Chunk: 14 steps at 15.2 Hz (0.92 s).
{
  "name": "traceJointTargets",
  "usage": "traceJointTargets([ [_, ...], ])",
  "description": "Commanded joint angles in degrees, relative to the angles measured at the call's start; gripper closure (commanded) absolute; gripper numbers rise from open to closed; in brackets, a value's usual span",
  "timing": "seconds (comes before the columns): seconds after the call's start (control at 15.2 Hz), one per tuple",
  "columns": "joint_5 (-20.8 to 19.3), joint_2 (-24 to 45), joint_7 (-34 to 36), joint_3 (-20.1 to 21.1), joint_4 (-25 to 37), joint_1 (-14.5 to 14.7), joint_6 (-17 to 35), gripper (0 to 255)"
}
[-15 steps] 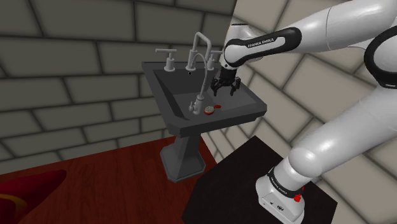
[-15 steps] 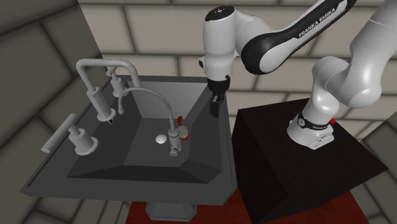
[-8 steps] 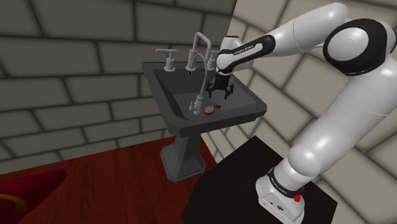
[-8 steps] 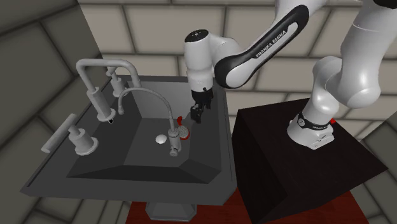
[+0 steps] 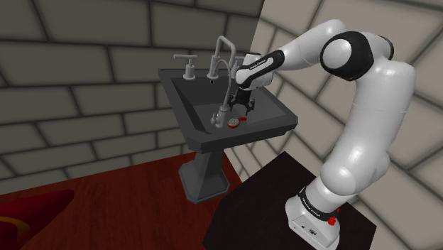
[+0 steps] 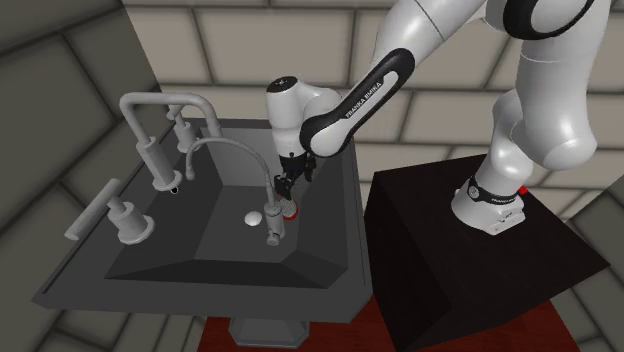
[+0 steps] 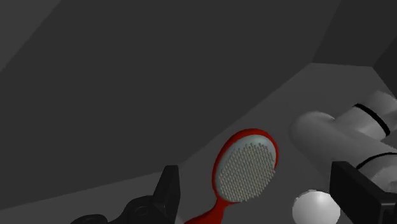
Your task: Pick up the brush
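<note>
Wrist view: fingers [image 7: 167, 191] wide apart, red brush [image 7: 245, 167] btwn them, untouched, in dark sink [image 7: 127, 95].

Grey walls [image 5: 78, 78] of large blocks with dark joints meet at a corner; the adjoining wall [image 5: 305, 121] looks paler; a dark pedestal sink [image 5: 245, 135] with grey taps [image 5: 221, 51] stands against them; the floor [image 5: 121, 206] is glossy reddish-brown; a red shape [image 5: 28, 213] lies at the shoulder view's lower left.

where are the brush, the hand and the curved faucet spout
brush [image 7: 247, 167]: wrist view, on the grey bristle pad of its red head
hand [image 6: 286, 187]: second exterior view, midway between its black fingertips
curved faucet spout [image 6: 228, 142]: second exterior view, on the top of its arch
</note>
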Motion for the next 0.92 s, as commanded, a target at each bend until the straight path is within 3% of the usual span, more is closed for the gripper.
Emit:
traceJointTargets([
  [0.0,1.1,4.0,1.1,-0.5,2.8,-0.8,1.4,0],
  [0.46,5.2,17.7,4.8,-1.8,14.5,-3.9,4.1,0],
  [0.86,5.5,21.3,4.7,-1.6,15.8,-4.1,6.4,0],
])
